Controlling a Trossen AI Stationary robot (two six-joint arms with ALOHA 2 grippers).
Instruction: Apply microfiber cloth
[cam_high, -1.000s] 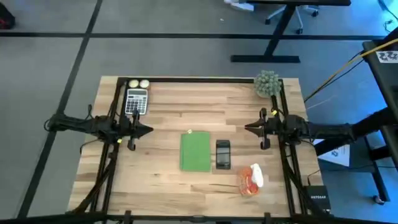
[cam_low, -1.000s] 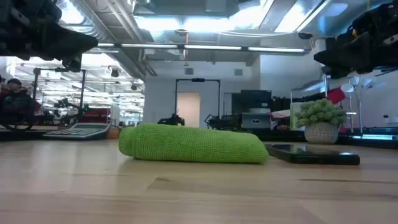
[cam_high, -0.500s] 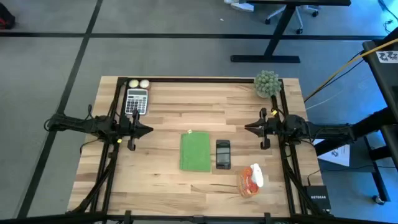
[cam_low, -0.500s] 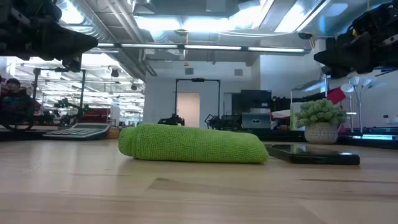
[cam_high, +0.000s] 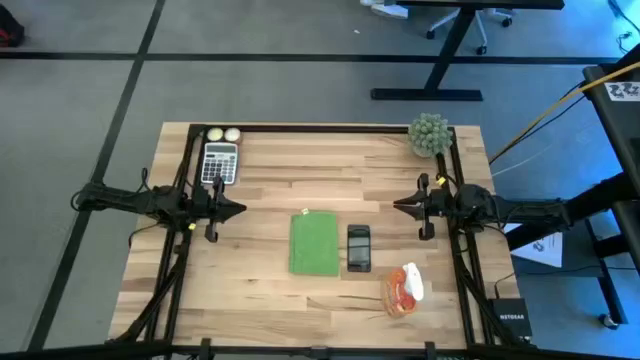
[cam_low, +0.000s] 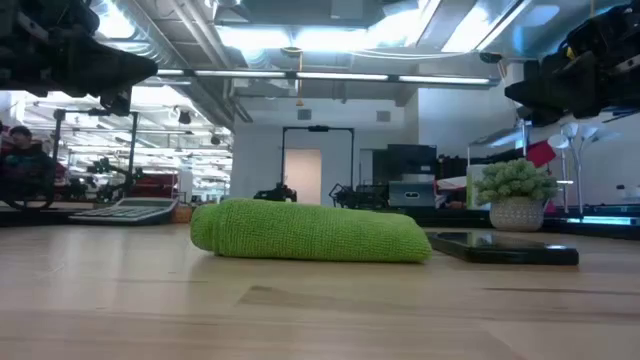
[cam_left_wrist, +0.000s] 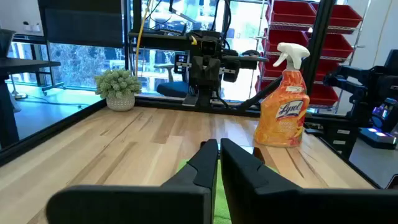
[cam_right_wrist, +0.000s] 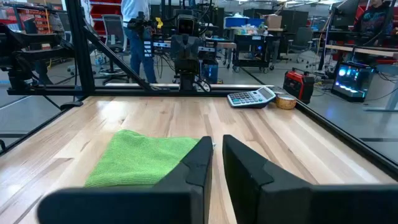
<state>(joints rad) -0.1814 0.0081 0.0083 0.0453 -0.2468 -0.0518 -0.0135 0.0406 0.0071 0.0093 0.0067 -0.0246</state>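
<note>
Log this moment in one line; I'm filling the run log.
phase: idle | left end effector: shut, table's left | right end effector: shut, table's right | microfiber cloth: flat, untouched, beside phone

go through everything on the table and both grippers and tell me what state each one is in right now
microfiber cloth: folded flat, mid-table, ungripped.
phone: lying flat beside the cloth, screen dark.
spray bottle: standing upright.
calculator: flat, at a far corner.
plant: upright in its pot.
left gripper: fingers nearly shut, empty, raised at the table's left.
right gripper: fingers nearly shut, empty, raised at the right.
</note>
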